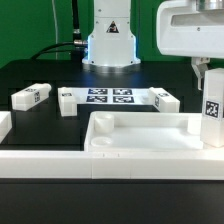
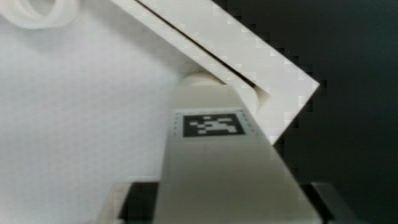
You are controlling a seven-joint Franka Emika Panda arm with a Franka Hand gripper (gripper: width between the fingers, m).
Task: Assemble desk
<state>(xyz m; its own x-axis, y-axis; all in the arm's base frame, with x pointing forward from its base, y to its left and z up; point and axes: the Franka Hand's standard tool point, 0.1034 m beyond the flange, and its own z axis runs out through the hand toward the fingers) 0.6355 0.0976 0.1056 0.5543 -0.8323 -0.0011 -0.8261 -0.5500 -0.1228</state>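
The white desk top (image 1: 140,135) lies rim up at the front of the black table. My gripper (image 1: 207,78) is shut on a white square-section leg (image 1: 212,112), held upright with its tag facing the camera, at the desk top's corner on the exterior view's right. Whether the leg's lower end touches the corner I cannot tell. In the wrist view the leg (image 2: 215,125) runs out from between the dark fingers (image 2: 146,200) toward the corner rim (image 2: 249,70) of the desk top. Three more legs (image 1: 32,96) (image 1: 67,101) (image 1: 165,100) lie flat on the table.
The marker board (image 1: 110,97) lies behind the desk top, between the loose legs. The long plain white rail (image 1: 40,160) runs along the front edge. The robot base (image 1: 108,40) stands at the back.
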